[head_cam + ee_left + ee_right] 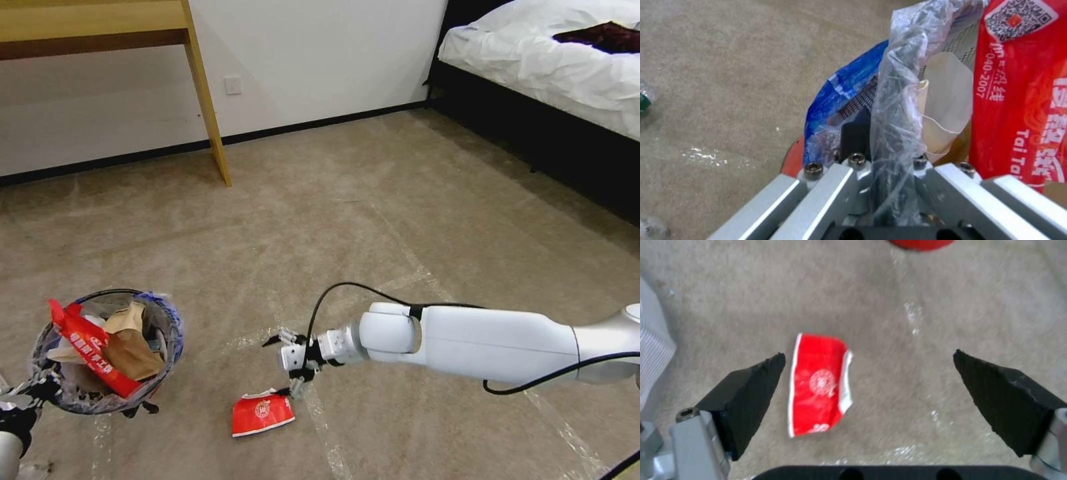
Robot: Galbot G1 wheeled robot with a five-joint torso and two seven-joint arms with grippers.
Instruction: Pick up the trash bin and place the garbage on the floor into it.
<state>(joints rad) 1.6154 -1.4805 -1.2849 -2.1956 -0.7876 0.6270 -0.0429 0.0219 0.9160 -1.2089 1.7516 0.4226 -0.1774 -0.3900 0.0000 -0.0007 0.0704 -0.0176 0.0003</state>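
head view: right gripper (288, 366) wide open, empty, above red wrapper (262, 415) at its 7 o'clock; left gripper (893, 173) clamps trash bin (107, 350) rim. next: descend, pinch.

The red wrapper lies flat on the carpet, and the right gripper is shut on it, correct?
Not quite. In the right wrist view the right gripper is open, its pads apart above the red wrapper, which lies flat on the carpet.

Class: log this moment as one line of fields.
left end effector: shut on bin rim, held up | right end effector: open over red wrapper | wrapper: on floor | bin: holds litter
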